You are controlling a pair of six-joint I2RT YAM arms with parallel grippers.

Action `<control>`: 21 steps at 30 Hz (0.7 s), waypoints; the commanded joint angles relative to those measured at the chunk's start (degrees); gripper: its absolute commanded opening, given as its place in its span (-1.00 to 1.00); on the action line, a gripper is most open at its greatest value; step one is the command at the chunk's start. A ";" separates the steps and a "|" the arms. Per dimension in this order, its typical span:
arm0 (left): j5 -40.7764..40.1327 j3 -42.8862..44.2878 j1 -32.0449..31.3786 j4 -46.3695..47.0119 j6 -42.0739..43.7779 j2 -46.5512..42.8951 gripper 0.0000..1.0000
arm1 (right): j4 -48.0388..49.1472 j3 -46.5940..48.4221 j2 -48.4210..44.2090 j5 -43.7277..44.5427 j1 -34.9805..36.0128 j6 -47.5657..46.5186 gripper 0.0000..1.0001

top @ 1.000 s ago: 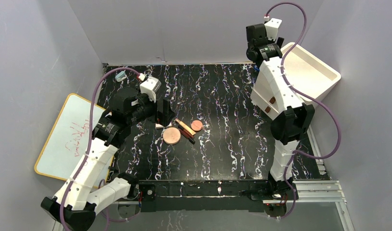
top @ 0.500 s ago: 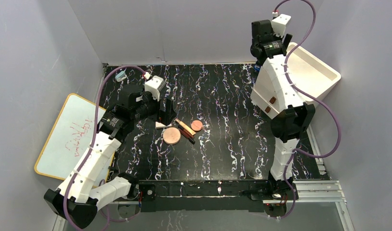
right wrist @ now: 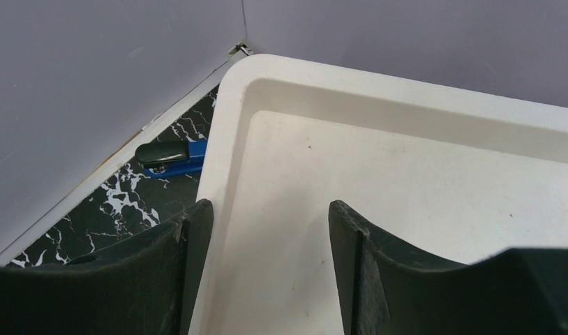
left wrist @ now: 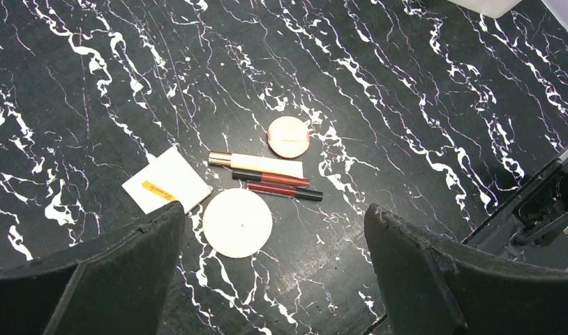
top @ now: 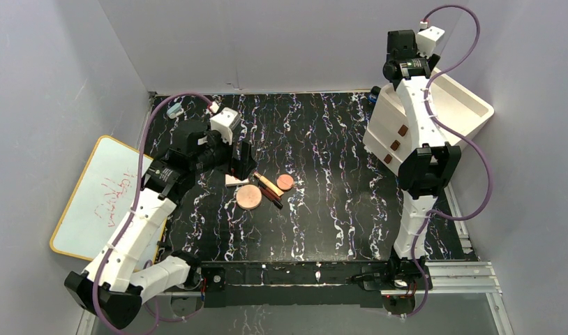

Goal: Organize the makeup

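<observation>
The makeup lies in one cluster on the black marbled table. It holds a large copper-pink disc [top: 249, 197] [left wrist: 237, 222], a small disc [top: 285, 182] [left wrist: 289, 136], a tan tube [left wrist: 257, 163], two black-and-red pencils [left wrist: 281, 185] and a flat pale piece [left wrist: 167, 181]. My left gripper [top: 242, 167] [left wrist: 274, 213] hovers open just left of the cluster, with nothing between its fingers. My right gripper [right wrist: 268, 209] is raised over the far corner of a white tray [right wrist: 407, 160]. It is open and empty.
A white three-drawer box [top: 386, 125] with brown handles stands at the right, partly behind my right arm. The white tray [top: 469, 105] is its top. A blue-and-black item [right wrist: 173, 159] lies by the back wall. A small light-blue object [top: 174, 109] and a whiteboard [top: 103, 199] are at the left.
My right arm has swung to the right, toward the tray, and its jaws have narrowed a little. The left gripper edged slightly toward the makeup.
</observation>
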 commanded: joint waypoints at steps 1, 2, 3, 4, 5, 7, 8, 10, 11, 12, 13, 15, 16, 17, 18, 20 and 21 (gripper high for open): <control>1.25 2.72 -0.17 -0.81 0.69 0.70 0.97 | 0.22 -0.71 1.20 -2.50 -0.08 0.85 0.37; 1.30 2.84 -0.17 -0.79 0.66 0.82 0.97 | 1.31 -1.12 1.31 -2.80 -0.10 0.54 0.37; 1.31 2.86 -0.17 -0.80 0.68 0.87 0.97 | 2.43 -1.51 1.38 -3.17 -0.11 0.11 0.36; 1.33 2.87 -0.18 -0.81 0.68 0.93 0.97 | 3.32 -1.56 1.55 -3.42 -0.03 -0.19 0.35; 1.30 2.88 -0.17 -0.81 0.66 1.01 0.97 | 3.86 -1.18 1.91 -3.63 -0.09 -0.47 0.33; 1.21 3.00 -0.17 -0.81 0.71 1.10 0.97 | 3.98 0.84 3.52 -4.03 -0.08 -0.93 0.31; 1.24 3.08 -0.17 -0.85 0.75 1.04 0.97 | 3.81 1.87 4.19 -4.17 -0.10 -0.99 0.31; 1.12 3.28 -0.17 -0.85 0.83 1.02 0.97 | 3.83 2.80 4.93 -4.75 -0.07 -0.85 0.27; 0.98 3.30 -0.17 -0.88 0.90 1.01 0.97 | 4.15 2.61 4.96 -5.25 -0.10 -0.83 0.17; 0.87 3.33 -0.17 -0.89 0.99 1.02 0.97 | 4.44 2.44 5.13 -5.65 -0.03 -0.83 0.03; 0.81 3.33 -0.17 -0.91 1.05 1.07 0.97 | 4.52 2.39 5.31 -5.98 -0.06 -0.75 -0.13; 0.72 3.43 -0.17 -0.90 1.15 1.24 0.97 | 4.09 2.69 5.80 -6.54 0.06 -0.31 -0.45; 0.72 3.45 -0.17 -0.92 1.16 1.35 0.97 | 3.75 2.70 5.92 -6.86 0.02 0.12 -0.58; 0.70 3.56 -0.17 -0.96 1.21 1.45 0.97 | 3.33 2.60 5.92 -7.22 0.11 0.61 -0.73; 0.79 3.66 -0.17 -0.90 1.19 1.65 0.97 | 2.99 2.31 5.88 -7.47 0.23 1.01 -0.88; 1.20 3.94 -0.17 -0.66 1.37 2.21 0.97 | 2.25 1.35 5.19 -7.04 0.69 2.03 -0.97; 1.63 4.00 -0.17 -0.21 1.37 2.58 0.97 | 2.05 0.57 4.69 -6.73 1.16 2.53 -0.97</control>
